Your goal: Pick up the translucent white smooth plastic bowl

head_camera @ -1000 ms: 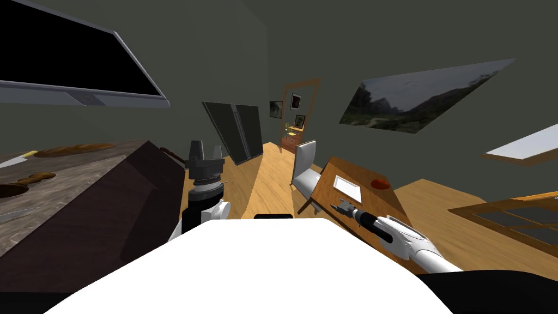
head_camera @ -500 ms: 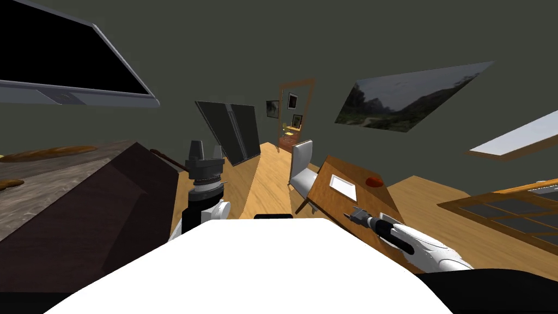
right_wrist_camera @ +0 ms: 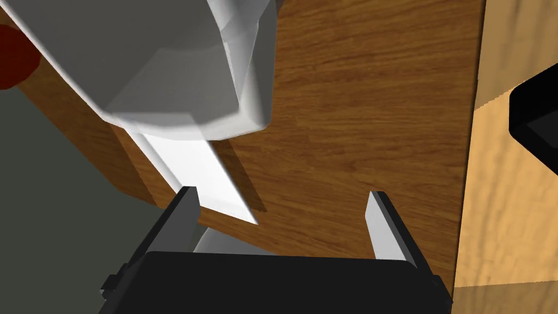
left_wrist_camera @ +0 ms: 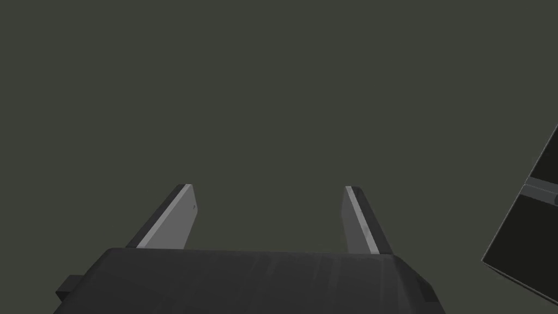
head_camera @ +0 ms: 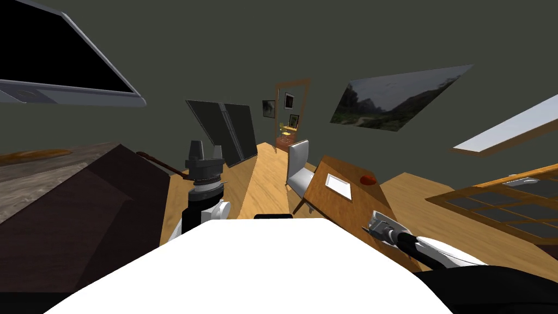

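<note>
The bowl [right_wrist_camera: 180, 65] is pale, translucent and faceted. It stands on the wooden table [right_wrist_camera: 354, 109], just ahead of my right gripper [right_wrist_camera: 280, 199] and off toward one finger's side. That gripper is open, with bare wood between its fingers. In the head view the bowl [head_camera: 383, 218] is a small light grey shape at the table's near end, right at the tip of my right gripper [head_camera: 375, 228]. My left gripper [head_camera: 204, 148] is held upright in front of my chest, open and holding nothing.
A flat white rectangle [head_camera: 339, 185] and a red thing [head_camera: 368, 179] lie farther along the table. A grey chair [head_camera: 298, 163] stands at its far side. A dark counter [head_camera: 82, 196] runs along my left, and a wooden floor lane [head_camera: 267, 180] lies between.
The whole head view has slid left, so I have turned right. My right arm has drawn back along the table to its near end, by the bowl. The left arm keeps its pose.
</note>
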You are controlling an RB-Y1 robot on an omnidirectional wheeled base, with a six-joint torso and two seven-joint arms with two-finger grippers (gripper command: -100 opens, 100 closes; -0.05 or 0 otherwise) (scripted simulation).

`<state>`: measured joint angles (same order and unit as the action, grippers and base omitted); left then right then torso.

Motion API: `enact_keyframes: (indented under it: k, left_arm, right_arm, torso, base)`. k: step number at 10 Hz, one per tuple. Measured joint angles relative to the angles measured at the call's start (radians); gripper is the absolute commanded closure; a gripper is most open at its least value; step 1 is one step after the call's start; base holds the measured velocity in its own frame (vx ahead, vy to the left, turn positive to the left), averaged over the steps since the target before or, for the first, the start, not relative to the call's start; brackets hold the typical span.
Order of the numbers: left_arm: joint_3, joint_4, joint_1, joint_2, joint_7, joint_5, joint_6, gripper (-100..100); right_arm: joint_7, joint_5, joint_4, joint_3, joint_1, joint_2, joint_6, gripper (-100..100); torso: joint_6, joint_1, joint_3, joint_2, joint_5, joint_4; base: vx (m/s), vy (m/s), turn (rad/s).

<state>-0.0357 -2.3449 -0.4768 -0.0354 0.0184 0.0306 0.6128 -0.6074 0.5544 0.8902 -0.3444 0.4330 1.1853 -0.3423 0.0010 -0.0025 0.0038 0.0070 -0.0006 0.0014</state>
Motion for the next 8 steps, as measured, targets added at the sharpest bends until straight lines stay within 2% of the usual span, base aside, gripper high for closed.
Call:
enact_keyframes:
  k: [1, 2, 3, 4, 6, 7, 8]
  left_arm:
    - [0.0, 0.0, 0.0, 0.0, 0.0, 0.0, 0.0, 0]
    - [0.0, 0.0, 0.0, 0.0, 0.0, 0.0, 0.0, 0]
    - [0.0, 0.0, 0.0, 0.0, 0.0, 0.0, 0.0, 0]
    - [0.0, 0.0, 0.0, 0.0, 0.0, 0.0, 0.0, 0]
    - [0.0, 0.0, 0.0, 0.0, 0.0, 0.0, 0.0, 0]
    - [0.0, 0.0, 0.0, 0.0, 0.0, 0.0, 0.0, 0]
    - [0.0, 0.0, 0.0, 0.0, 0.0, 0.0, 0.0, 0]
  right_arm:
    - [-0.018, 0.013, -0.05, -0.005, 0.005, 0.004, -0.013, -100]
    - [-0.014, 0.022, -0.049, -0.025, 0.022, 0.026, -0.001, -100]
    - [-0.01, 0.023, -0.047, -0.027, 0.024, 0.029, 0.004, 0]
    - [-0.011, 0.023, -0.047, -0.027, 0.024, 0.029, 0.003, -100]
    - [-0.024, 0.033, -0.079, -0.037, 0.005, -0.017, 0.015, -100]
    - [-0.027, 0.034, -0.08, -0.037, 0.005, -0.019, 0.018, 100]
    - [-0.026, 0.034, -0.08, -0.036, 0.005, -0.019, 0.018, 100]
  torso:
    - [0.001, -0.001, 0.0, 0.001, 0.0, 0.0]
    - [0.0, -0.001, 0.0, 0.0, 0.0, 0.0]
    - [0.0, 0.001, 0.0, 0.0, 0.0, 0.0]
    - [0.0, 0.003, 0.001, 0.001, 0.001, 0.0]
    - [-0.001, -0.001, -0.001, -0.001, 0.0, 0.0]
    - [0.0, 0.001, 0.0, 0.0, 0.0, 0.0]
    - [0.0, 0.003, 0.0, 0.001, 0.0, 0.0]
  base:
    - [0.041, -0.086, -0.075]
    - [0.02, -0.038, -0.007]
    - [0.003, -0.007, 0.004]
    - [0.021, -0.043, 0.078]
    - [0.034, -0.061, 0.069]
    - [0.004, -0.008, -0.002]
    - [0.0, 0.0, 0.0]
